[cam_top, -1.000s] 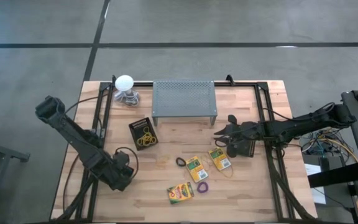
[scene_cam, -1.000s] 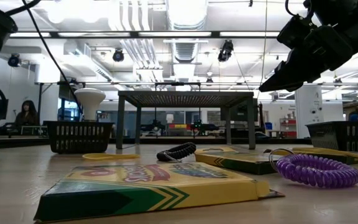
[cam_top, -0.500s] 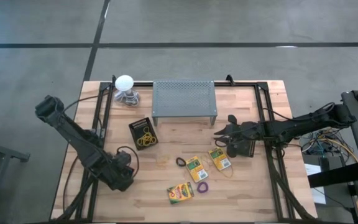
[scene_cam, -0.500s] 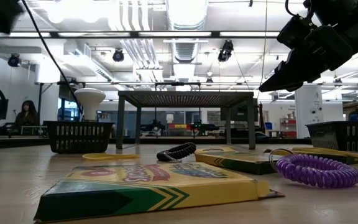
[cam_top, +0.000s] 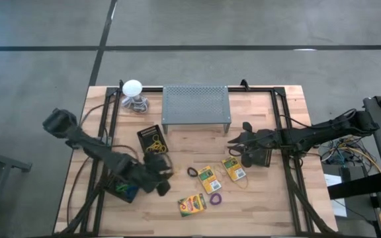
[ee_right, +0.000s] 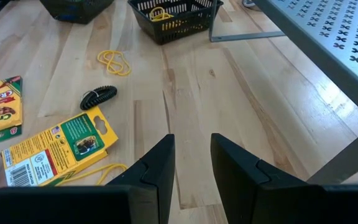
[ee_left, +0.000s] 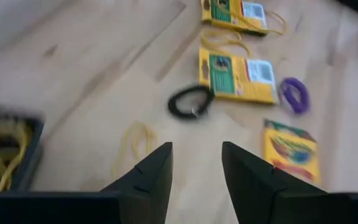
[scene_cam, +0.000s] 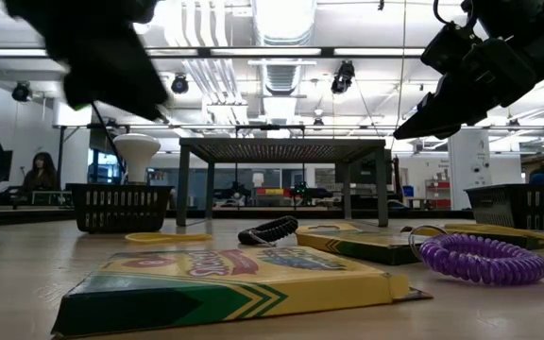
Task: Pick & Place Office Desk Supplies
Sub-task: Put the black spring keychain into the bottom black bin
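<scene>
Both pairs of jaws stand apart with nothing between them: the left gripper [cam_top: 163,178] hangs over the wood at the table's near-left part, and the right gripper [cam_top: 233,141] is held above the table right of centre, in front of the grey perforated stand [cam_top: 196,106]. Nearest the front edge of the table [cam_top: 263,211] lies a crayon box [cam_top: 192,205] face up, with a purple coil loop [cam_top: 215,198] just beside it on its right. A little farther back sit two more crayon boxes, the middle crayon box [cam_top: 208,178] and the right crayon box [cam_top: 233,168], each lying flat and apart from one another; a thin yellow rubber band [ee_right: 95,171] lies against the right one. A black coil loop [cam_top: 192,172] rests just left of the middle box, and a loose yellowish rubber band [cam_top: 173,171] lies on bare wood between that loop and the left gripper. Behind them, left of centre, a small black basket [cam_top: 151,141] holds more yellow bands [cam_top: 155,148]. Farthest back, the stand is upright on its legs, and a white ball-topped object [cam_top: 132,88] is at the table's far-left part, near the stand but apart from it.
</scene>
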{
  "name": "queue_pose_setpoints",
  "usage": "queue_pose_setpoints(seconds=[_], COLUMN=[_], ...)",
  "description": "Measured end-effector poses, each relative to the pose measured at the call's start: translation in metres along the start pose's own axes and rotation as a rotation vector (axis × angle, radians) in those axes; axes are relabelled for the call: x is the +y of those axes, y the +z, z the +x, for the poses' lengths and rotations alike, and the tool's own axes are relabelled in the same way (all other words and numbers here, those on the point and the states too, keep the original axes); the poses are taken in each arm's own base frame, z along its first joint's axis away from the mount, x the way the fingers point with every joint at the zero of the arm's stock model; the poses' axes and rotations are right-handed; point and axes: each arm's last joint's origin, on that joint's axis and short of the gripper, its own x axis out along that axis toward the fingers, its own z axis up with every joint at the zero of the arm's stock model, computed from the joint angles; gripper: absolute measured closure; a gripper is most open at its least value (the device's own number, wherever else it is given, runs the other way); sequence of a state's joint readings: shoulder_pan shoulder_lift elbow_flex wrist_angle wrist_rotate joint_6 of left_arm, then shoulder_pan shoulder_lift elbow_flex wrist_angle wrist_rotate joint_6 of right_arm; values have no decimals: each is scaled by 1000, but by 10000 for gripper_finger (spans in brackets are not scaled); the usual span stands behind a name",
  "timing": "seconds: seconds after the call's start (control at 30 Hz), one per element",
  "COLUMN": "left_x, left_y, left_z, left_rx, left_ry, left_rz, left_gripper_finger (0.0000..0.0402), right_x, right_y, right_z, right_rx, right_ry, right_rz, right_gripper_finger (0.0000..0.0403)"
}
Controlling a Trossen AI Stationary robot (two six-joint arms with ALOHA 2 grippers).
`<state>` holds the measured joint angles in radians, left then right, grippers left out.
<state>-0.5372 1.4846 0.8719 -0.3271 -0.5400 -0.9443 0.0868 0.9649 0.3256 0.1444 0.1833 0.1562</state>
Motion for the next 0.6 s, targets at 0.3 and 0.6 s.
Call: queue_pose_setpoints(seconds=[0.3, 0.6], left_x=[4, -12], left_y=[8, -1], left_z=[64, 104], left_rx=[-46, -50], left_ry=[54, -16], left_rz=[48, 282], left_gripper_finger=[259, 258], right_x=[0, 0], right_y=[0, 0], right_z=[0, 0], right_rx=[0, 0], right_ry=[0, 0], right_rz=[0, 0], right_gripper_finger=[303, 303])
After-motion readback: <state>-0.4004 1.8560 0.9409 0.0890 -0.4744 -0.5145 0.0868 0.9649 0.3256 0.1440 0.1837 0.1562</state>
